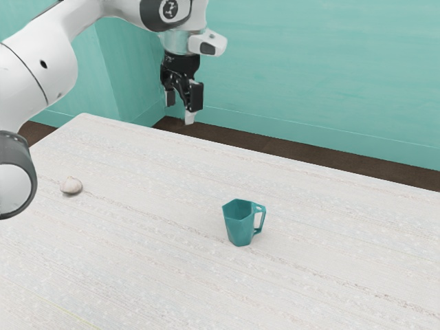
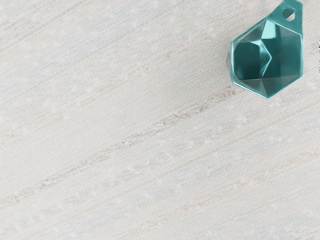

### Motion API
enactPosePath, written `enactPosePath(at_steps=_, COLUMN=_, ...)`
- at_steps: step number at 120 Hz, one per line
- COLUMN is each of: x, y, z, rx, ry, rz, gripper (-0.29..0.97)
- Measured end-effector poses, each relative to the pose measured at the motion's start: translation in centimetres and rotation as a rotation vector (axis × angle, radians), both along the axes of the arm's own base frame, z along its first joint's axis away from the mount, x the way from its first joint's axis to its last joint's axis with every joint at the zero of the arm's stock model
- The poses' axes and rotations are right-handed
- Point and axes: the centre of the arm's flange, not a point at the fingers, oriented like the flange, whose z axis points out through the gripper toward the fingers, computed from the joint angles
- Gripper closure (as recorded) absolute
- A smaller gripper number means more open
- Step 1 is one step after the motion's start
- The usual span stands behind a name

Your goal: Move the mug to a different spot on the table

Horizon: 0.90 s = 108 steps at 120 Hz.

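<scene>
Mug (image 1: 242,222) upright, pale lump (image 1: 71,185) well apart

The faceted, glossy teal mug (image 1: 242,221) at the frame's centre is one plain blue-green outside; in the wrist view its inner facets show darker and lighter shades. The off-white wood-grain table (image 1: 137,275) carries faint beige and grey streaks running diagonally. Near the left edge is a small pale cream lump (image 1: 71,185). The white robot arm (image 1: 41,62), upper left, has a dark grey joint ring, and its black two-finger gripper (image 1: 180,110) shows a white fingertip. The turquoise wall (image 1: 330,62) is softly brush-streaked above a dark brown floor strip (image 1: 309,151).
</scene>
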Motion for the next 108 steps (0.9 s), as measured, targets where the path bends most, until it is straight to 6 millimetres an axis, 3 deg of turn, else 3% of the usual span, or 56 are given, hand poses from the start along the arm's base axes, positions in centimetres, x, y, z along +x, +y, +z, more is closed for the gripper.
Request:
enactPosePath(at_steps=21, x=2.3, y=-3.2, z=-3.3, rx=-0.016, ry=-0.044, rz=-0.133, gripper=0.0)
enactPosePath(at_steps=39, x=3.8, y=-4.8, z=-8.0, rx=-0.023, ry=-0.009, rz=-0.208, gripper=0.0)
enactPosePath(at_steps=64, x=4.5, y=-9.8, z=-14.4, rx=-0.042, ry=0.055, rz=-0.326, gripper=0.0)
enactPosePath(at_steps=86, x=5.9, y=-11.3, z=-21.6, rx=-0.084, ry=0.101, rz=-0.368, gripper=0.0)
enactPosePath(at_steps=108, x=7.0, y=-13.0, z=-25.3, rx=-0.118, ry=0.054, rz=-0.41, gripper=0.0)
